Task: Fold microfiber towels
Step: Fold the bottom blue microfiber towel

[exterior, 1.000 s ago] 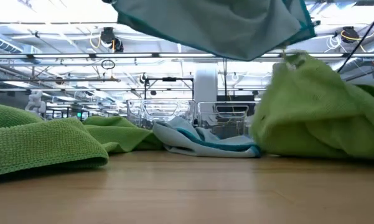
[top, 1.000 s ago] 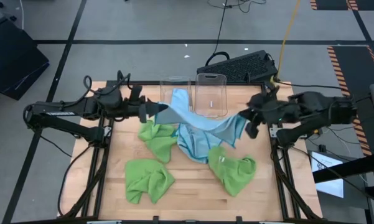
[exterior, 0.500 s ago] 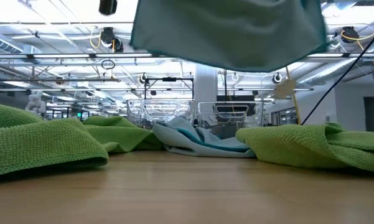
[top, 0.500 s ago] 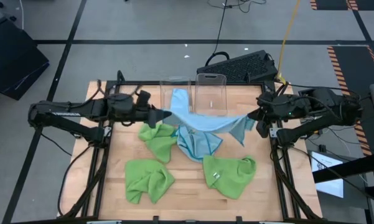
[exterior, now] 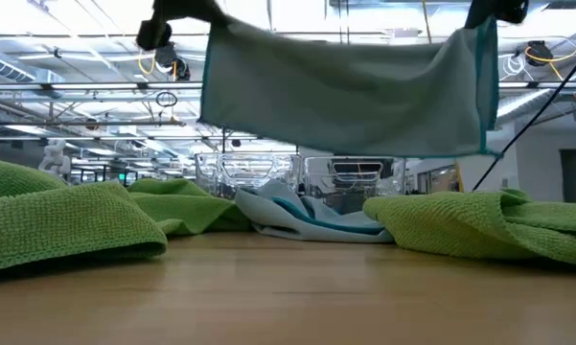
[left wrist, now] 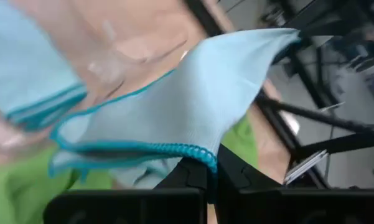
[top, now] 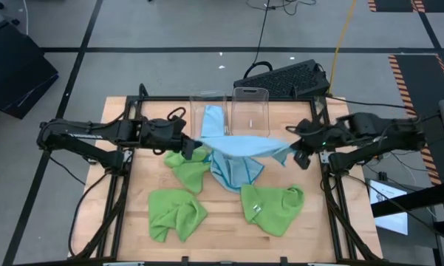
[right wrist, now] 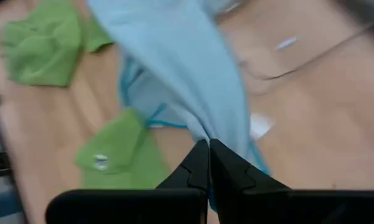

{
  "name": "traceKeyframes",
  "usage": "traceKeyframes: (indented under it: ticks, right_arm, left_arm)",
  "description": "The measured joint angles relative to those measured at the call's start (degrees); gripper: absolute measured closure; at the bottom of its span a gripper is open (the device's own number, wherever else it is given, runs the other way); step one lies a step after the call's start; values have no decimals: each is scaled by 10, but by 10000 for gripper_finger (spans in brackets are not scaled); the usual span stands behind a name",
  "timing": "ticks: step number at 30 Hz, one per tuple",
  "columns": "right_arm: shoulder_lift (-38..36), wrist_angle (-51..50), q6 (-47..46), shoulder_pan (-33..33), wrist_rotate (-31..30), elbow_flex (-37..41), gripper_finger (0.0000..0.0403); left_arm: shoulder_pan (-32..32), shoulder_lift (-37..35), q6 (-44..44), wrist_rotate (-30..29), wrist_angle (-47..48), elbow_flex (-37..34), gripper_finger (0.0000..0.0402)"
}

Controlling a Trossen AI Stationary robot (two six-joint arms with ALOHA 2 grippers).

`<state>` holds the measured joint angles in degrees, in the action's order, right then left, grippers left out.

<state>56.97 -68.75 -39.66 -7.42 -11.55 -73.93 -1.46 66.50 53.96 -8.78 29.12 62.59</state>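
A light blue towel (top: 244, 145) hangs stretched in mid-air between two robot arms, above the wooden table (top: 222, 222). The left gripper (top: 196, 140) is clenched on one corner of it, fingers pinched tight on the teal-stitched hem, as seen in the left wrist view (left wrist: 206, 167). The right gripper (top: 292, 148) grasps the opposite corner, w/ fabric bunched between its closed fingers in the right wrist view (right wrist: 206, 155). From table level, the cloth (exterior: 350, 91) sags as a broad sheet between both grips, well clear of the tabletop.

Under it lies a second blue towel (top: 233, 170), crumpled near the table's centre, just in front of two clear bins (top: 250, 111) at the far edge; a strip of blue cloth (top: 213, 120) runs up into the left one. Three lime green towels sit rumpled on the wood: one (top: 186, 164) just beside the left gripper, one (top: 176, 213) at the near left, one (top: 273, 205) at the near right w/ a small white tag showing. A black case (top: 284, 77) rests on the floor beyond the table.
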Motion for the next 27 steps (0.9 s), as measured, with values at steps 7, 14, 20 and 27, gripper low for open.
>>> traceKeyframes:
  ticks: [7, 14, 20, 27]
  right_arm:
    - [-14, 118, -51, -11, 26, 100, 403]
    - [-47, 149, -84, -10, 57, 174, 403]
    - [-82, 148, -87, 14, 23, 184, 403]
    - [-69, 196, -118, -15, 28, 184, 403]
  left_arm:
    - [-18, -1, 37, 2, 80, 0, 394]
    - [-36, 9, 43, 1, 133, 0, 395]
    - [-22, 6, 38, -3, 114, 1, 398]
    - [-51, 16, 41, -11, 58, 1, 398]
